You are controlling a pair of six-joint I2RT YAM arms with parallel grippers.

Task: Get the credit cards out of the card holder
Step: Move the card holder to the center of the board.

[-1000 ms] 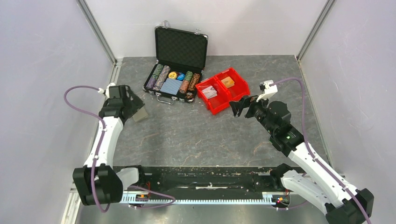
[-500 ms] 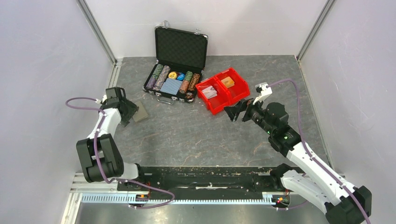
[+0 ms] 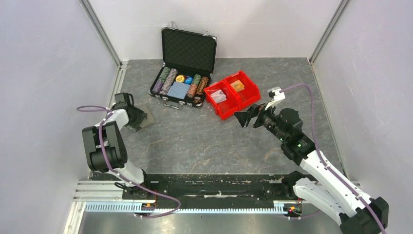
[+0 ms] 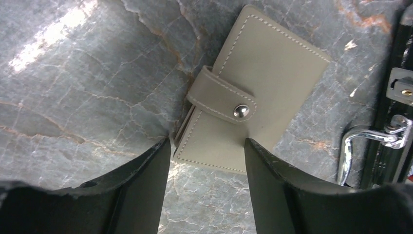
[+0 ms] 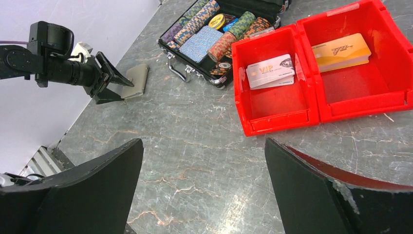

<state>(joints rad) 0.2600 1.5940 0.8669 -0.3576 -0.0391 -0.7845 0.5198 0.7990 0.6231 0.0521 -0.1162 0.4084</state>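
Left wrist, card holder (image 4: 277, 68), strap (image 4: 214, 95) snapped (unseen overhead)

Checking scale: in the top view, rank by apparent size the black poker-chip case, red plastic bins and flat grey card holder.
1. black poker-chip case
2. red plastic bins
3. flat grey card holder

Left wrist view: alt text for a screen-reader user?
A closed grey-beige stitched card holder, snap strap fastened, lies flat on a grey marbled table, its near end between the left pincer's black fingers. A chrome case handle shows at right.
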